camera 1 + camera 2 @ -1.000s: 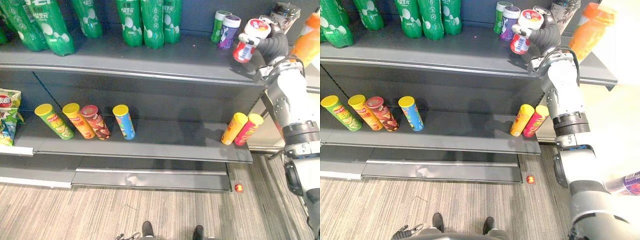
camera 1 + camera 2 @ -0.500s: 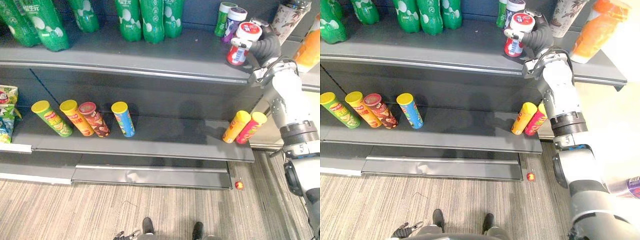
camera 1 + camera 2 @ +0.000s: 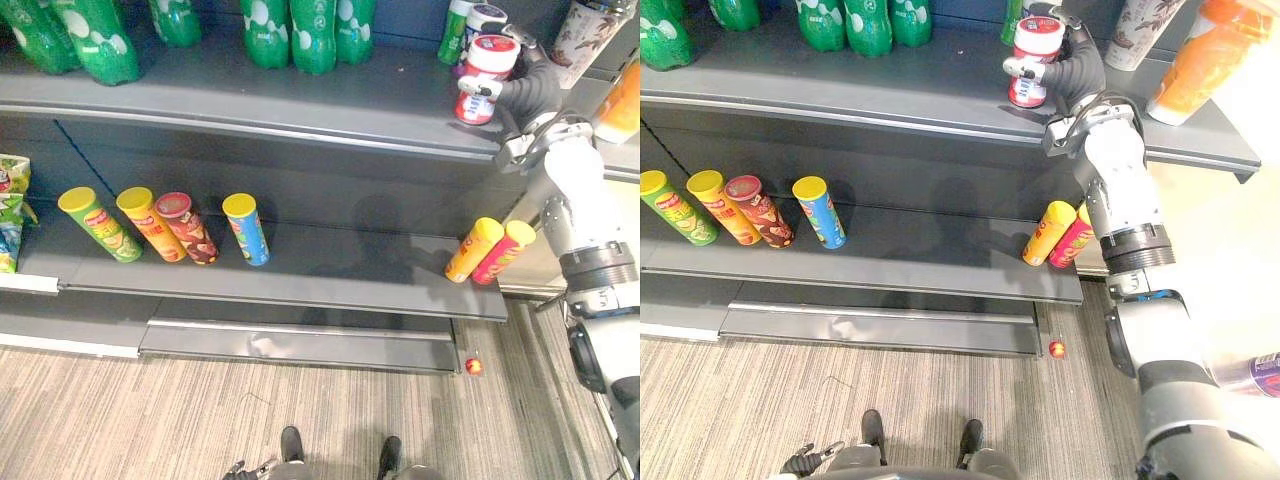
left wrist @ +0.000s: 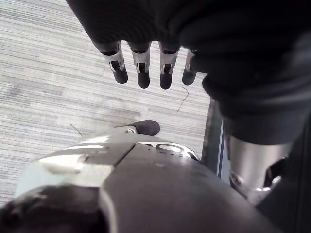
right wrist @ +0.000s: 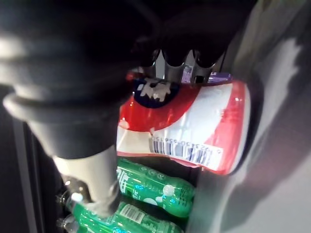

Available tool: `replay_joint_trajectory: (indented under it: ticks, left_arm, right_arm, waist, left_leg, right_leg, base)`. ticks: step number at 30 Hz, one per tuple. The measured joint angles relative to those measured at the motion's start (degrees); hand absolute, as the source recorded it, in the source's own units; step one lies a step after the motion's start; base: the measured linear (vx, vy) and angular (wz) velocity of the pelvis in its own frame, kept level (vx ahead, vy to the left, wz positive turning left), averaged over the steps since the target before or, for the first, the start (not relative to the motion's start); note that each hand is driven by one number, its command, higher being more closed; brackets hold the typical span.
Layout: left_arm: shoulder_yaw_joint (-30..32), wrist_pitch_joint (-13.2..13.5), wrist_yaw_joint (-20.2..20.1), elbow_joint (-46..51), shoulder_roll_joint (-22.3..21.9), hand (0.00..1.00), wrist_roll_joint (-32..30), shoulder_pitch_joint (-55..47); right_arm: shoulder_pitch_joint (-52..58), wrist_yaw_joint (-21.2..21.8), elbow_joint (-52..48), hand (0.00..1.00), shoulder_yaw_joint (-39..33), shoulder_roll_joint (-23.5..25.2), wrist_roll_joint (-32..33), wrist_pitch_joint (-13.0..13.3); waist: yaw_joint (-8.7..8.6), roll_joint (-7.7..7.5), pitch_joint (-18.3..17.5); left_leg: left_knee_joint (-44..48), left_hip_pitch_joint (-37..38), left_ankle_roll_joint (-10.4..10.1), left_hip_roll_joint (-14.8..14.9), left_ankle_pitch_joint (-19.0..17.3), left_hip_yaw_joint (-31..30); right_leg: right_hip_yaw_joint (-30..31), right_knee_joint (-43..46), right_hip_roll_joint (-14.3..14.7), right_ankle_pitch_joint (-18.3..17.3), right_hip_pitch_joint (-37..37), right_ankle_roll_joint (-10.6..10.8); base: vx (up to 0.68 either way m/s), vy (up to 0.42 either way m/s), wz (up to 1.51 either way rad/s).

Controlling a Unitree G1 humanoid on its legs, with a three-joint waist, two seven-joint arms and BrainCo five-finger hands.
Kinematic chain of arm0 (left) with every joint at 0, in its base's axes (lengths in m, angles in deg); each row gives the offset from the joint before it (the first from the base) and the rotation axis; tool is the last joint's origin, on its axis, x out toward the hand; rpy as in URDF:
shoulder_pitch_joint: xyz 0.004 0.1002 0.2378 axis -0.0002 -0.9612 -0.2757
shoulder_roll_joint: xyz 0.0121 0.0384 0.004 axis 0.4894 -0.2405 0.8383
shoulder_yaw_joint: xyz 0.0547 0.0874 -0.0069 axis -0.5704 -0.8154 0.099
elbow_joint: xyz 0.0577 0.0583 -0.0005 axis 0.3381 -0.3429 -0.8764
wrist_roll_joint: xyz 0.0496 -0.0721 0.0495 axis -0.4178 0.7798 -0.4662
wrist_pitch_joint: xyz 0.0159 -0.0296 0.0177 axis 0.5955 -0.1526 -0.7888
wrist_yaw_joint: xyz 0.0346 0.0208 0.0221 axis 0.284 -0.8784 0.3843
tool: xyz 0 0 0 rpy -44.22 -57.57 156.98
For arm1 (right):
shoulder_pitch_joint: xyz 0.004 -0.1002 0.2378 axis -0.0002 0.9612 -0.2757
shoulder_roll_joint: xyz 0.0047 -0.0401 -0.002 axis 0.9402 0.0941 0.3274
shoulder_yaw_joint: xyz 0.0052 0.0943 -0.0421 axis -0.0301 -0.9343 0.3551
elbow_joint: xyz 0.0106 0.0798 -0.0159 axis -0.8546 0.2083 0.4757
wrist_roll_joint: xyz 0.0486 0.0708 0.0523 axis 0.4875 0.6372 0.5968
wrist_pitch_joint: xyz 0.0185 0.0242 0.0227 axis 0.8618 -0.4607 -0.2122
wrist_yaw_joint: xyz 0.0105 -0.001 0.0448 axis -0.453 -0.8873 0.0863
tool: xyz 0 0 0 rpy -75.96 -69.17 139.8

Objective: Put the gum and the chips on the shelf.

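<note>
Left hand [image 4: 142,68] hangs over the floor [image 4: 48,73], fingers relaxed. Farther off, a yellow chips can [image 3: 1048,232] and a red chips can [image 3: 1072,241] lean on the lower shelf [image 3: 940,262]. Beyond, the right hand [image 3: 1081,70] clasps the red gum jar [image 3: 1033,62], upright on the upper shelf [image 3: 890,82].

Shop aisle: a dark grey upper shelf [image 3: 300,105] is stocked with a row of green bottles [image 3: 300,30] and small gum tubs [image 3: 486,16], while chip cans [image 3: 160,225] in yellow, orange, red and blue are lined up, tilted, on the lower shelf [image 3: 340,280]. Snack bags [image 3: 10,205] are seen at the left edge and an orange bottle [image 3: 1200,50] at the right. The floor [image 3: 150,410] is covered with striped grey carpet.
</note>
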Motion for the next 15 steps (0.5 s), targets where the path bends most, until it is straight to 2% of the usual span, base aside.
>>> replay_joint_trajectory:
  ticks: [15]
  left_arm:
    - [-0.1,0.0,0.0,0.0,0.0,0.00,0.0,0.0]
  right_arm:
    - [2.3,0.0,-1.5,0.00,0.4,0.0,-0.1,0.6]
  waist:
    - [0.05,-0.01,0.0]
  left_leg:
    - [0.0,0.1,0.1,0.0,0.1,0.0]
  right_leg:
    - [0.0,0.1,0.0,0.0,0.1,0.0]
  base:
    - [0.00,0.000,0.00]
